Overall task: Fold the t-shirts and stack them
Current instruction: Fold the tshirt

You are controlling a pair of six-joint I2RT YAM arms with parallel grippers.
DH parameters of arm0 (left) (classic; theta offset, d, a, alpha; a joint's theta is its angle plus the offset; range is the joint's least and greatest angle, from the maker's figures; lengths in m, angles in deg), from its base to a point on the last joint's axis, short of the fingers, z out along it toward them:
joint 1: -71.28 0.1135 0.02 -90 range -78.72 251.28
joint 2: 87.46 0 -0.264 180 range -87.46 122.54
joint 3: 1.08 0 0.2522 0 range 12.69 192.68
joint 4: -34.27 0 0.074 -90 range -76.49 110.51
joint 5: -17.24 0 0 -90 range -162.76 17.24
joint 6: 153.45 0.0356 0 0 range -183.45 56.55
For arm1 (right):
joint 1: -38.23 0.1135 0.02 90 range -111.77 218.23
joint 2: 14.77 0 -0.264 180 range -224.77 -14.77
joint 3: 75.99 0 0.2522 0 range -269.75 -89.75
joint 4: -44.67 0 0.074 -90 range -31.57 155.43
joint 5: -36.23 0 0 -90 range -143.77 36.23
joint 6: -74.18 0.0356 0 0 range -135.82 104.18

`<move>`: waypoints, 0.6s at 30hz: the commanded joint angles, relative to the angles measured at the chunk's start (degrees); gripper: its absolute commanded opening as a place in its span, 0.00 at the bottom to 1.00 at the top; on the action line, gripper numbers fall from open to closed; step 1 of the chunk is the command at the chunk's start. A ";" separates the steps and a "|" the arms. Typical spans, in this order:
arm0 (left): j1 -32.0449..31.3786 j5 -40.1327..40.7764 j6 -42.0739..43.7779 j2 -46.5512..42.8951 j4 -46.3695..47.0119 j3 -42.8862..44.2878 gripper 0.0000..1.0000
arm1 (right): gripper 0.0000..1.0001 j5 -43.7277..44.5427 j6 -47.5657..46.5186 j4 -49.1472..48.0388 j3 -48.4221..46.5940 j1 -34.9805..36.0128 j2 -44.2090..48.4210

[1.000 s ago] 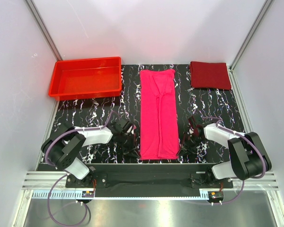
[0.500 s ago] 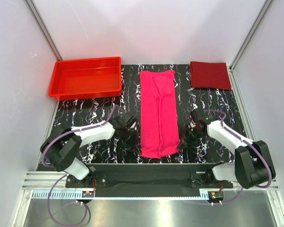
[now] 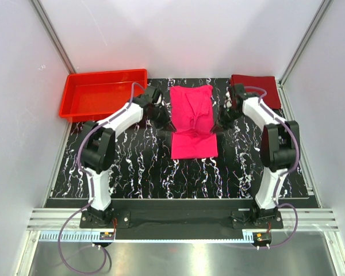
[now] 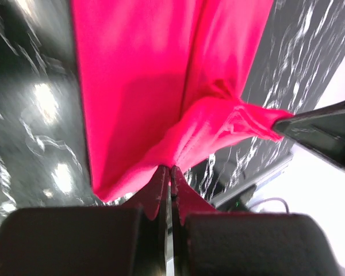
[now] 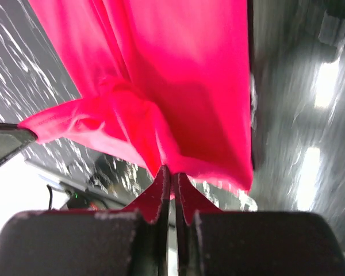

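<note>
Tray [image 3: 103, 92]: far left. Left gripper [image 4: 168, 171]: clamped on pink shirt's [image 3: 192, 146] left edge. Pink shirt: mid-table, near part doubled over. Right gripper [image 5: 171, 171]: clamped on its right edge. Maroon shirt [image 3: 267, 86]: folded, far-right corner.

Plain magenta-pink t-shirt [image 3: 192, 123], dark maroon t-shirt [image 3: 264, 89], bright red tray [image 3: 103, 98], black table [image 3: 132, 167] with white marbling

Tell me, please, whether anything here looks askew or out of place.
Nothing is damaged. Only the magenta t-shirt looks untidy: it is mid-fold, pinched at its edges by the left claw and right claw, with cloth bunched between them. The maroon t-shirt lies neatly folded.
</note>
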 commanded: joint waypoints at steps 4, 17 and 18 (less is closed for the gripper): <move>4.02 -1.93 2.41 6.57 -3.10 8.48 0.00 | 0.00 -0.71 -6.88 6.54 -19.07 -3.31 -11.45; 6.05 -3.42 -0.14 12.03 -0.01 13.23 0.00 | 0.00 -5.28 -9.52 7.95 -27.97 -4.19 -20.59; 6.05 -2.99 -0.32 11.68 -0.02 13.32 0.00 | 0.00 -5.55 -9.69 7.95 -28.41 -4.11 -20.95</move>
